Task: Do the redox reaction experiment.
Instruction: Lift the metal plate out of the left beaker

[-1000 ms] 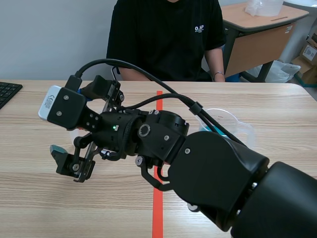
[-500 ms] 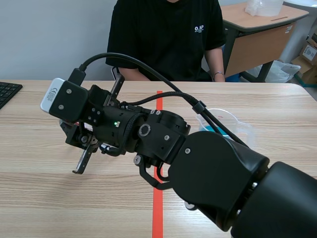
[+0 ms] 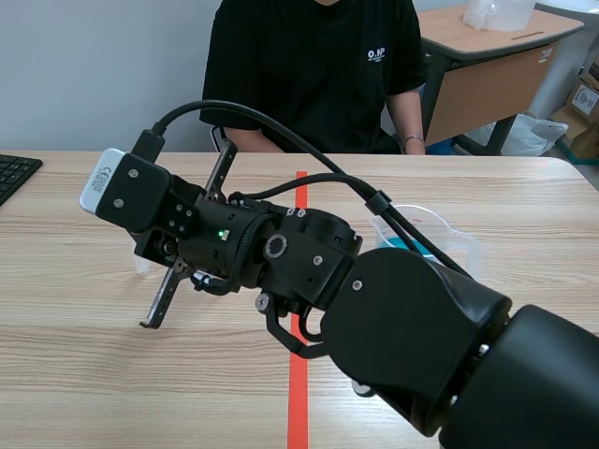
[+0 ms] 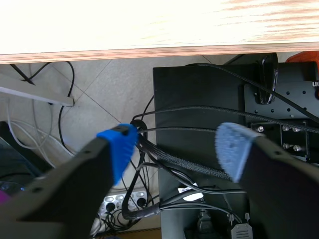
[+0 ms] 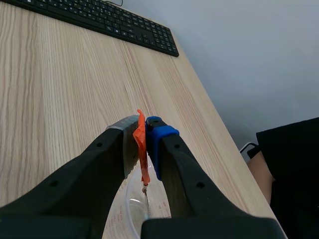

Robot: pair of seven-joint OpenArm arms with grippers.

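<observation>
A: You had your left hand (image 4: 175, 149) hanging below the worktop (image 4: 149, 25) edge. Its blue-padded fingers stood wide apart, nothing between them, with floor cables (image 4: 164, 159) beneath.

B: Up on the worktop, a keyboard (image 3: 13, 174) lay at the far left of the frame. Your right arm came in from the lower right and reached across to left of centre.

A: Your right hand (image 5: 142, 130) was clamped on a thin orange-red strip (image 5: 143, 154), held upright between the pads.

B: A small clear beaker (image 5: 128, 204) sat just under that hand, and a fine wire (image 5: 146, 196) hung from the strip toward its mouth. Whether it reached inside, you couldn't tell.

A: Right of the tape line (image 3: 298, 402), a clear jug (image 3: 440, 234) holding blue liquid stood at the right-centre, partly hidden by your arm.
</observation>
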